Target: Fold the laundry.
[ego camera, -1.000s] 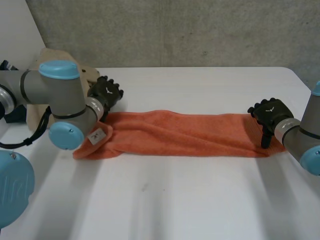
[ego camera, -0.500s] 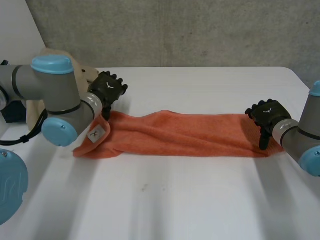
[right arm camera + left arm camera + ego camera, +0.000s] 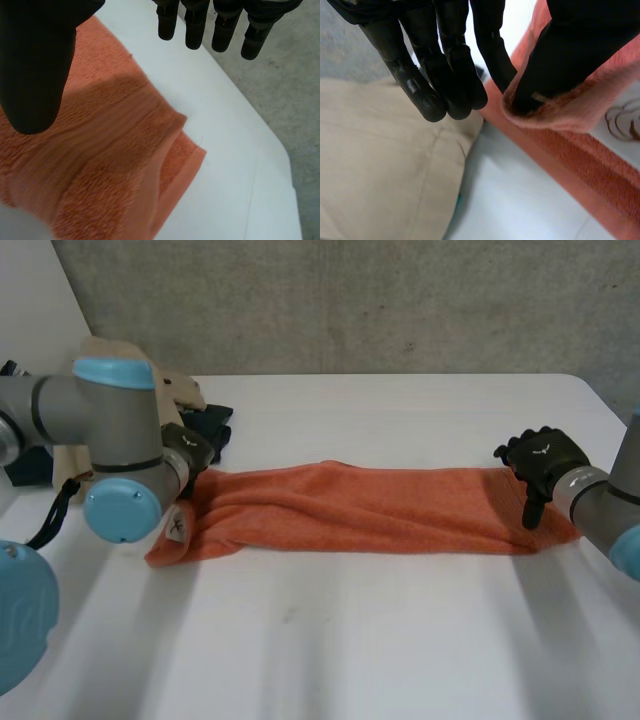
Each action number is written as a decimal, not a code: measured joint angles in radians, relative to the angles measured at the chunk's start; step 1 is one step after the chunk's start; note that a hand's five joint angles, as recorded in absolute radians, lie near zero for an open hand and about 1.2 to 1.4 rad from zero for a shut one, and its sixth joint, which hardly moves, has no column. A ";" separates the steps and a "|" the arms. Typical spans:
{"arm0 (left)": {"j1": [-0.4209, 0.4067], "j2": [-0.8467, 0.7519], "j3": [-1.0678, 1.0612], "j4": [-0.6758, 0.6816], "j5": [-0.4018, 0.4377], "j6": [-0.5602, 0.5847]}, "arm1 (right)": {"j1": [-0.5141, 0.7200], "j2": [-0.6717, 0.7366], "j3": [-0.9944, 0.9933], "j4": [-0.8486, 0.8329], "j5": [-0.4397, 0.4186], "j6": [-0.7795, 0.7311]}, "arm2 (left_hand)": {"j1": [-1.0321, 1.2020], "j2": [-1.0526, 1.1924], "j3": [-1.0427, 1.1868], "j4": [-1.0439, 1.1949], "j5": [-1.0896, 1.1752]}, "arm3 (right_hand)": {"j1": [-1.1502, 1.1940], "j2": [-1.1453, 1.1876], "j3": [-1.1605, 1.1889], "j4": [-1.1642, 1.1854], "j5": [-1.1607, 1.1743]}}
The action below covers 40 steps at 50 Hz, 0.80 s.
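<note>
Orange towel (image 3: 370,505) on white table (image 3: 400,640), concrete wall (image 3: 350,300) behind; left robot hand (image 3: 442,65) closing, right robot hand (image 3: 545,455) spread

A robotics lab is indicated. A plain white table (image 3: 400,640) is seen under the right hand (image 3: 545,455), with bare grey concrete (image 3: 350,300) beyond it.

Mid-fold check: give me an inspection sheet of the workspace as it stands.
Surface: white table, towel lying across it.
Job's things: orange towel, folded into a long strip.
Clutter: beige cloth and dark cloth at the far left corner.
Robot hands: left robot hand closing at the towel's left end, towel edge draped over its thumb; right robot hand open over the right end.
Cables: nothing seen on the table.
Surroundings: grey concrete wall behind.
</note>
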State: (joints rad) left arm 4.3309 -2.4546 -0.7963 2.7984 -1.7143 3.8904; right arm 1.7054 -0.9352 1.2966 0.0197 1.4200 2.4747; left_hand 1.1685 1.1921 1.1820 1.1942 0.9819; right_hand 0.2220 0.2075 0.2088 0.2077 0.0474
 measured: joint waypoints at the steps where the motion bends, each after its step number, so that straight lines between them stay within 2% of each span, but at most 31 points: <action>1: -0.002 0.014 -0.004 -0.005 0.009 -0.003 | 0.000 -0.001 -0.007 0.000 0.000 0.001 | 0.000 0.001 0.001 0.000 0.000 | 0.000 0.000 0.000 0.000 0.000; 9: -0.044 0.231 -0.096 -0.028 0.103 -0.059 | -0.008 0.019 -0.127 0.014 -0.022 0.056 | 0.000 0.002 0.002 0.000 0.000 | 0.000 0.000 0.000 0.000 0.000; 15: -0.101 0.452 -0.229 -0.022 0.167 -0.079 | -0.015 0.080 -0.281 0.056 -0.111 0.151 | 0.000 0.002 0.002 0.001 0.000 | 0.000 0.000 0.000 0.000 0.000; 20: -0.158 0.645 -0.368 0.003 0.201 -0.061 | -0.010 0.187 -0.456 0.124 -0.264 0.243 | 0.000 0.002 0.002 0.001 0.000 | 0.000 0.000 0.000 0.000 0.000; 26: -0.204 0.844 -0.530 0.075 0.230 0.000 | 0.003 0.324 -0.631 0.227 -0.401 0.300 | 0.000 0.004 0.005 0.003 0.000 | 0.000 0.000 0.000 0.000 0.000; 34: -0.203 1.071 -0.721 0.259 0.252 0.069 | 0.009 0.478 -0.798 0.345 -0.450 0.298 | 0.000 0.004 0.006 0.005 0.000 | 0.003 0.004 0.005 0.003 0.001; 36: -0.190 1.102 -0.748 0.296 0.261 0.072 | 0.006 0.498 -0.815 0.359 -0.449 0.283 | 0.000 0.004 0.006 0.005 0.000 | 0.200 0.208 0.207 0.185 0.184; 40: -0.146 1.140 -0.790 0.360 0.291 0.070 | -0.005 0.516 -0.835 0.374 -0.434 0.229 | 0.000 0.004 0.006 0.005 0.000 | 0.813 0.824 0.801 0.798 0.774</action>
State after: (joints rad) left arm 4.1844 -1.3146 -1.5864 3.1584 -1.4232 3.9606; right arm 1.7004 -0.4188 0.4617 0.3938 0.9855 2.7033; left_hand 1.1685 1.1965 1.1877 1.1989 0.9819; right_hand 1.0346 1.0317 1.0093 1.0056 0.8214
